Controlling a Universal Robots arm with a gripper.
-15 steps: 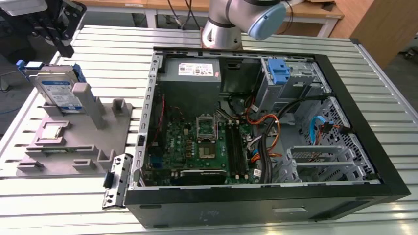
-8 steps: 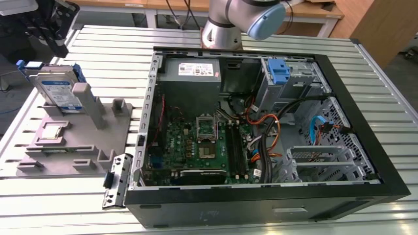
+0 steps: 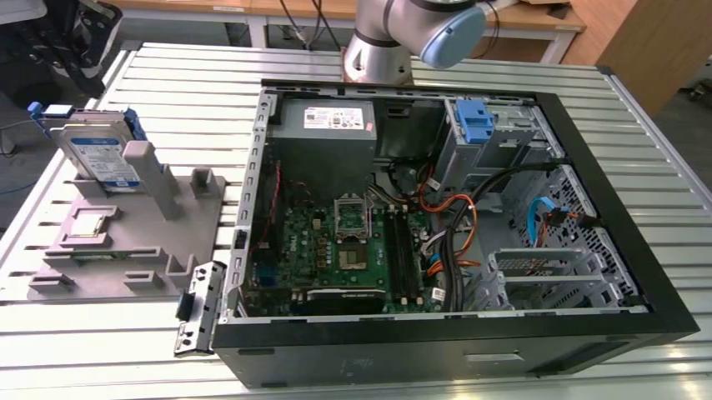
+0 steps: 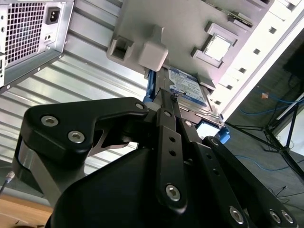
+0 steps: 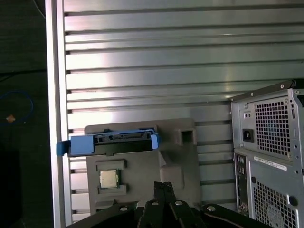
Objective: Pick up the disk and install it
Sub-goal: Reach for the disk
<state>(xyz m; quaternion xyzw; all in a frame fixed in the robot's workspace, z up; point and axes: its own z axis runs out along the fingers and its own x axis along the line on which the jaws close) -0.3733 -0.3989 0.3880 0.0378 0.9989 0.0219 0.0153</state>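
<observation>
I see the slatted tabletop [image 3: 200,75] carrying the open computer case [image 3: 445,358] and, on the exterior view's left, a grey fixture [image 3: 145,242]. The disk [image 3: 98,154] stands on edge in that fixture. The pincer [image 5: 163,186] is closed, empty and apart from the disk.

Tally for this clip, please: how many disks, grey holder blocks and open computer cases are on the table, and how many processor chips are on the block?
Disk: 1
Grey holder block: 1
Open computer case: 1
Processor chip: 1
Total: 4
</observation>
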